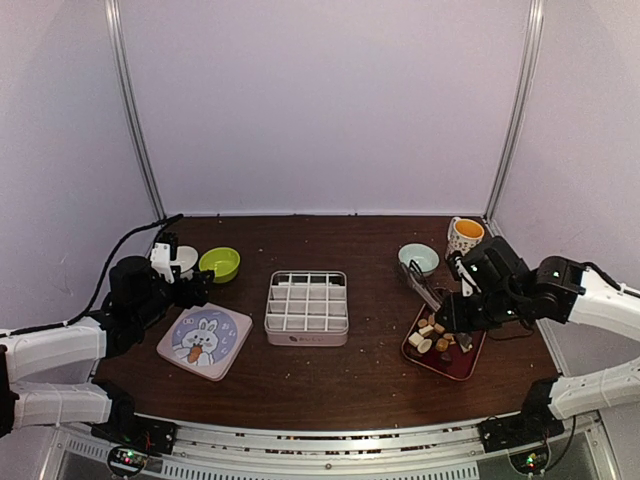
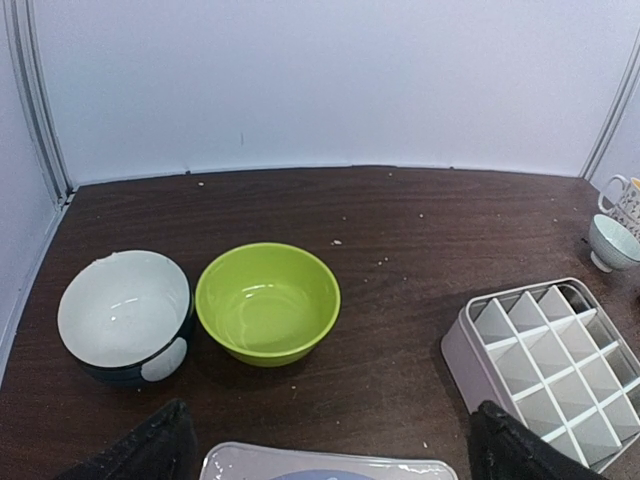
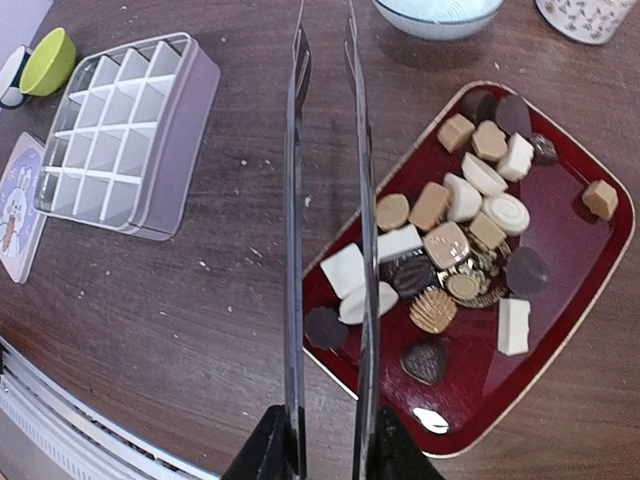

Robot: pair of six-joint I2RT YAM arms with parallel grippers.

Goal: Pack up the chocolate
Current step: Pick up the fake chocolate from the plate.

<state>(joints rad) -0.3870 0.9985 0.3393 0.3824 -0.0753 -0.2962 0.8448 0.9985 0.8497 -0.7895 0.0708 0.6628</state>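
- Right end effector [image 3: 328, 450] is clenched on metal tongs [image 3: 296, 250]; the blades stand slightly apart and empty over the red tray's [image 3: 590, 260] edge.
- Chocolate [image 3: 447, 245] lies crowded on that tray, with none in the divided box [image 3: 130, 130] left of the tray.
- Crowding risks a double pinch, or a smooth piece slipping out.
- Left end effector [image 2: 335, 450] gapes wide, far left of the tray.

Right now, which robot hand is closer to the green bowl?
Left. The left gripper is open, just short of the green bowl. The right gripper is far across the table, holding tongs by the red tray of chocolate.
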